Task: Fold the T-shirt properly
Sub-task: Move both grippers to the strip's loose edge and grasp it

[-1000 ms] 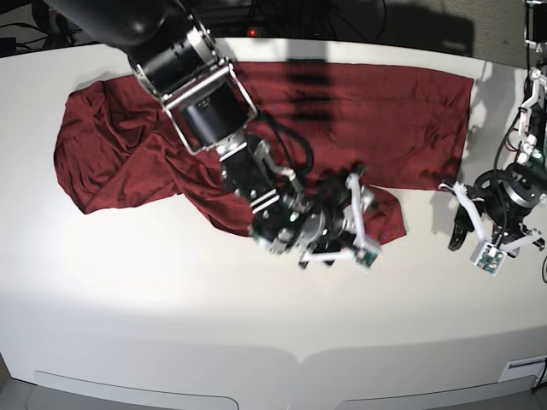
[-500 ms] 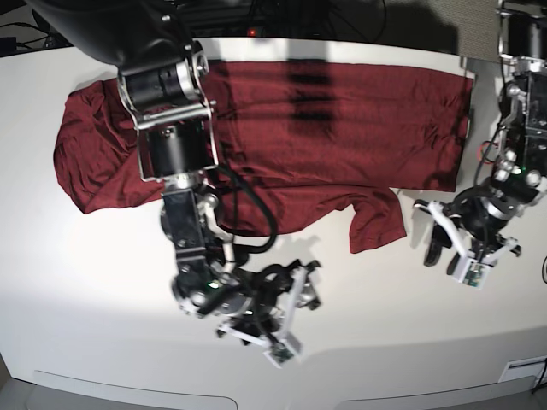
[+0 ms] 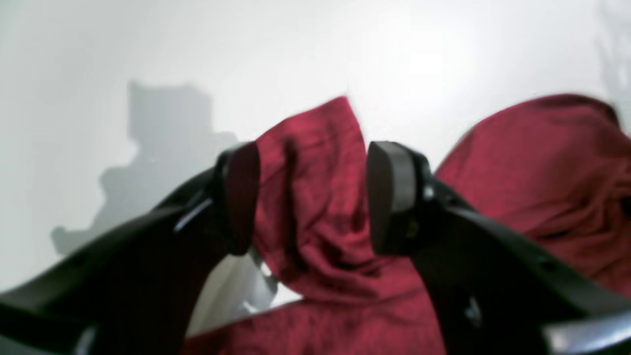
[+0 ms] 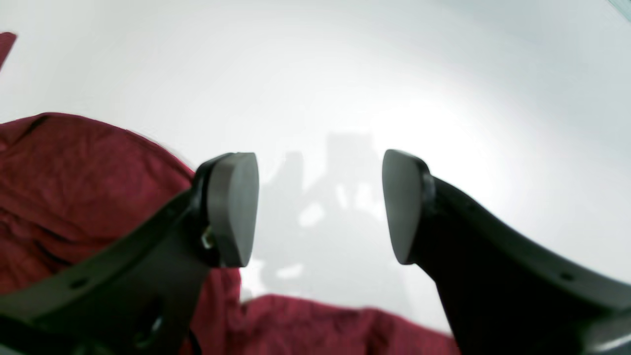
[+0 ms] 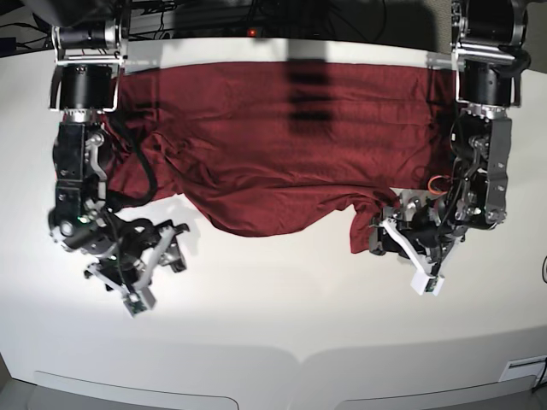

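1. The T-shirt (image 5: 291, 137) lies spread across the far half of the white desk (image 5: 282, 316), dark red and wrinkled, its long edge along the desk's far side. One flap hangs toward the near side by the left arm.
2. No container shows, and no label or writing can be read on the cloth.
3. The left hand (image 5: 395, 242) sits at that flap's edge. In the left wrist view a bunched fold of cloth stands between its two dark pads (image 3: 241, 197), but the pads stand apart from it on one side; whether they pinch it cannot be told.
4. The right hand (image 5: 145, 265) hovers over bare desk just near the shirt's rumpled end, its pads (image 4: 231, 207) spread wide, nothing between them.
5. Dark cables and gear crowd behind the desk's far edge.
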`<move>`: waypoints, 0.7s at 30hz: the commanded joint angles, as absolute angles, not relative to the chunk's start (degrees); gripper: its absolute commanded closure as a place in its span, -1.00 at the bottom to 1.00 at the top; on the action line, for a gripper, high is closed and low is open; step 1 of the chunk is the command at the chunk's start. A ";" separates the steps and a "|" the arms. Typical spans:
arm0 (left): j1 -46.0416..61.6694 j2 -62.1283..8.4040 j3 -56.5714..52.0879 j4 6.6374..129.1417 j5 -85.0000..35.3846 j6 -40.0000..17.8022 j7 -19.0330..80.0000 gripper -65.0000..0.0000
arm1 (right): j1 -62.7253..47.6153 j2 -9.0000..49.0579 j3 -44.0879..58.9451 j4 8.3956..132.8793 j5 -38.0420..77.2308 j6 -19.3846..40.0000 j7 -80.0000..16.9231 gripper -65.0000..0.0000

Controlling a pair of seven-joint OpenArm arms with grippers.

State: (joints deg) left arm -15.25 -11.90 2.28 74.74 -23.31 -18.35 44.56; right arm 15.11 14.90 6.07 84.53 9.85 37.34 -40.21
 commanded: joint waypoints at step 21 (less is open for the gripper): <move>-16.23 -4.93 1.98 63.61 -2.35 -18.13 34.81 -0.03 | 12.49 16.16 12.36 85.93 18.96 38.94 -41.67 -0.20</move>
State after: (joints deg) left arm -15.25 -4.89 1.93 63.24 -2.50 -18.33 33.89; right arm 11.14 15.53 12.01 84.84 18.26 38.52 -42.81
